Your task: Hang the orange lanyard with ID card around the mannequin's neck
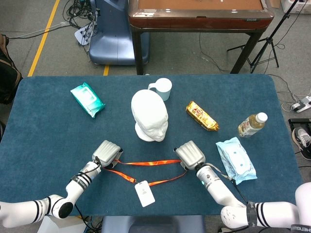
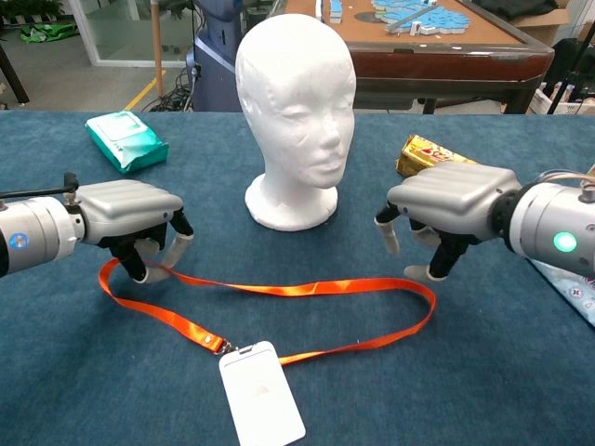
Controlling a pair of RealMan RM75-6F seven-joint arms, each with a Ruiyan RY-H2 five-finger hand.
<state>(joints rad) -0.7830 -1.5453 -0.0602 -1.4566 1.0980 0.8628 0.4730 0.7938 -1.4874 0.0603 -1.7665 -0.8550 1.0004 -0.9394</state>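
Note:
The white mannequin head (image 1: 149, 116) (image 2: 297, 111) stands upright mid-table. In front of it the orange lanyard (image 1: 150, 162) (image 2: 288, 289) lies flat in a long loop. Its white ID card (image 1: 145, 193) (image 2: 260, 404) rests near the front edge. My left hand (image 1: 108, 153) (image 2: 130, 214) is at the loop's left end, fingers curled down and pinching the strap there. Over the loop's right end hangs my right hand (image 1: 190, 154) (image 2: 446, 200), its fingers spread downward just above the strap and holding nothing.
A green wipes pack (image 1: 87, 99) lies at the back left, and a white cup (image 1: 163, 88) stands behind the head. To the right are a gold snack pack (image 1: 202, 116), a bottle (image 1: 252, 124) and a blue-white pack (image 1: 235, 159).

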